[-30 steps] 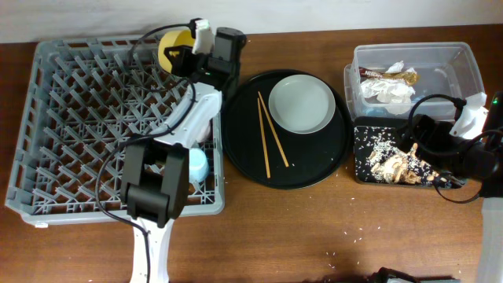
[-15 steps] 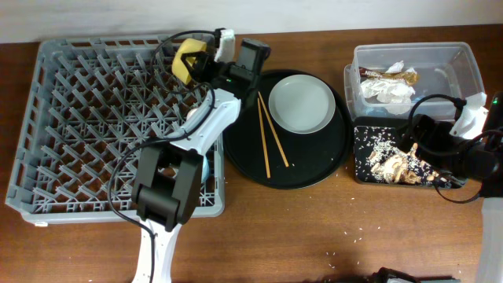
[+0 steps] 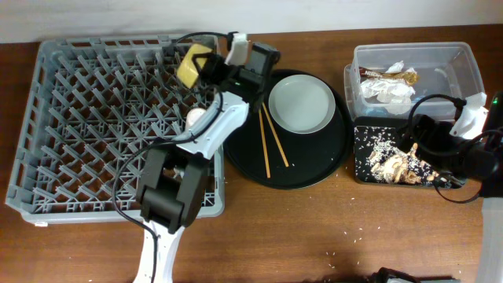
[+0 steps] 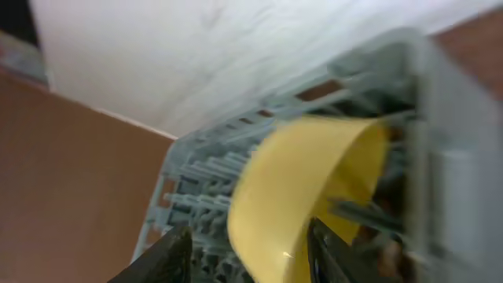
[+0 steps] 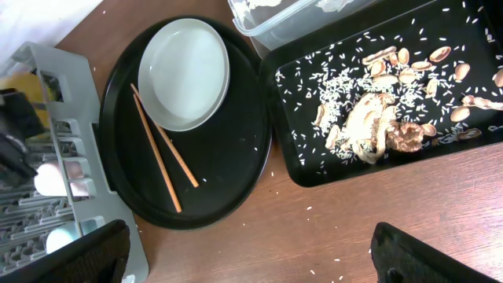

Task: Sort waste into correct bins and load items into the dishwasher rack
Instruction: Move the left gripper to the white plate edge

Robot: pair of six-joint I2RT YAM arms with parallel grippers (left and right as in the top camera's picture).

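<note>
My left gripper (image 3: 203, 64) is opening around the small yellow bowl (image 3: 192, 66), tilted at the far right corner of the grey dishwasher rack (image 3: 86, 118). In the left wrist view the bowl (image 4: 306, 189) fills the space between the dark fingers (image 4: 165, 259). A pink cup (image 5: 53, 179) and a light-blue cup (image 5: 61, 236) sit in the rack. The pale grey plate (image 3: 302, 104) and the wooden chopsticks (image 3: 271, 141) lie on the round black tray (image 3: 314, 169). My right gripper (image 5: 251, 267) is open and empty near the shallow black tray (image 3: 360, 174).
The clear tub (image 3: 464, 59) at the far right holds white napkins (image 3: 387, 88) and a brown-and-gold wrapper (image 3: 399, 75). Brown food scraps (image 3: 397, 163) and rice lie in the shallow black tray. Rice crumbs (image 3: 346, 236) are scattered on the wooden table in front.
My left gripper has carried the yellow bowl rightward along the rack's far edge toward its right corner. The right arm has not moved.
</note>
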